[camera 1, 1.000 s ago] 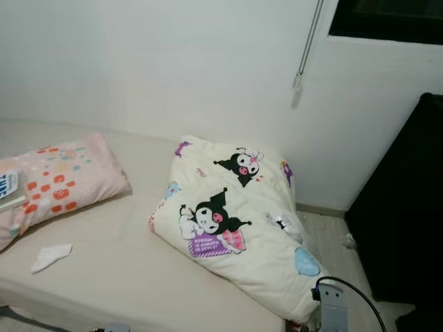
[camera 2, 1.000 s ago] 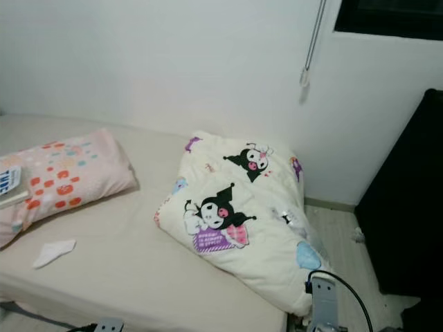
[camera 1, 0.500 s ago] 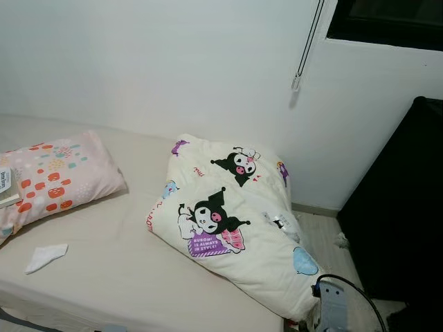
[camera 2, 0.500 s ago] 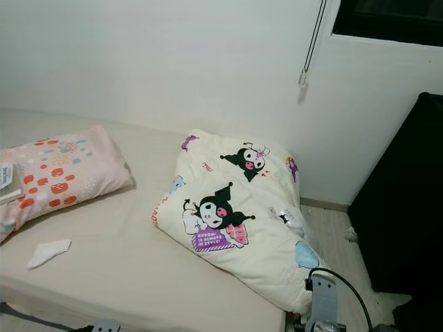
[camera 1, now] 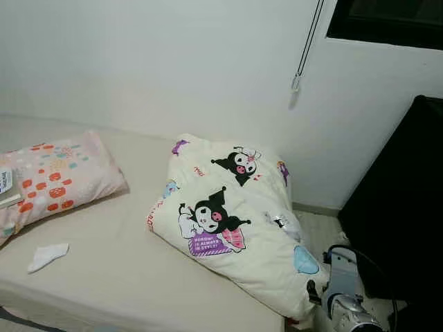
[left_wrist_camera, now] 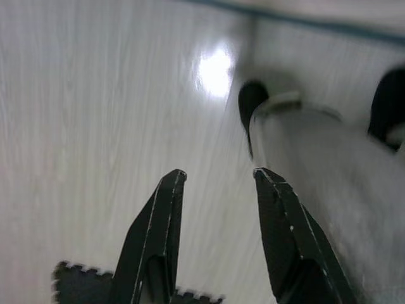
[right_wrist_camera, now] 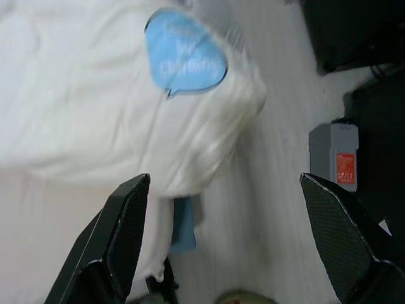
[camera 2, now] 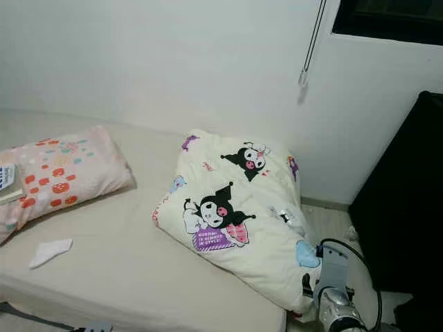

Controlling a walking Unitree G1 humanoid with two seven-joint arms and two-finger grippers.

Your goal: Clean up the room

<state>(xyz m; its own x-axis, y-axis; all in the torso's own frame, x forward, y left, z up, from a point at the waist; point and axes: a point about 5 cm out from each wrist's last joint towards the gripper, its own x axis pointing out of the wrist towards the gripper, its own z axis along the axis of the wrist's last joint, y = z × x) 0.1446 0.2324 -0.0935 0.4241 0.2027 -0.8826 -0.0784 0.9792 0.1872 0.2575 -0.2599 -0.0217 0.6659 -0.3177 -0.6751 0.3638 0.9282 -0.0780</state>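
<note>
A crumpled cream duvet (camera 1: 232,218) with cartoon prints lies on the right half of the bed (camera 1: 131,277), its corner hanging over the bed's end. A pink patterned pillow (camera 1: 59,176) lies at the left with a book (camera 1: 5,188) on it. A white sock rests on the sheet, and a small wrapper (camera 1: 280,221) on the duvet. My right arm (camera 1: 344,294) is up beside the duvet's hanging corner. My right gripper (right_wrist_camera: 228,253) is open above that corner, where a blue patch (right_wrist_camera: 185,57) shows. My left gripper (left_wrist_camera: 218,174) is open over the pale floor.
A tall black piece of furniture (camera 1: 398,207) stands right of the bed, leaving a narrow strip of floor (camera 1: 325,235) with a crumpled white scrap (camera 2: 349,234). A grey box with a red label (right_wrist_camera: 334,155) sits on the floor. A blind cord (camera 1: 304,48) hangs on the wall.
My right arm has risen and moved right, further into view beside the duvet's corner. The camera turned slightly right over the last second. The things on the bed have not moved.
</note>
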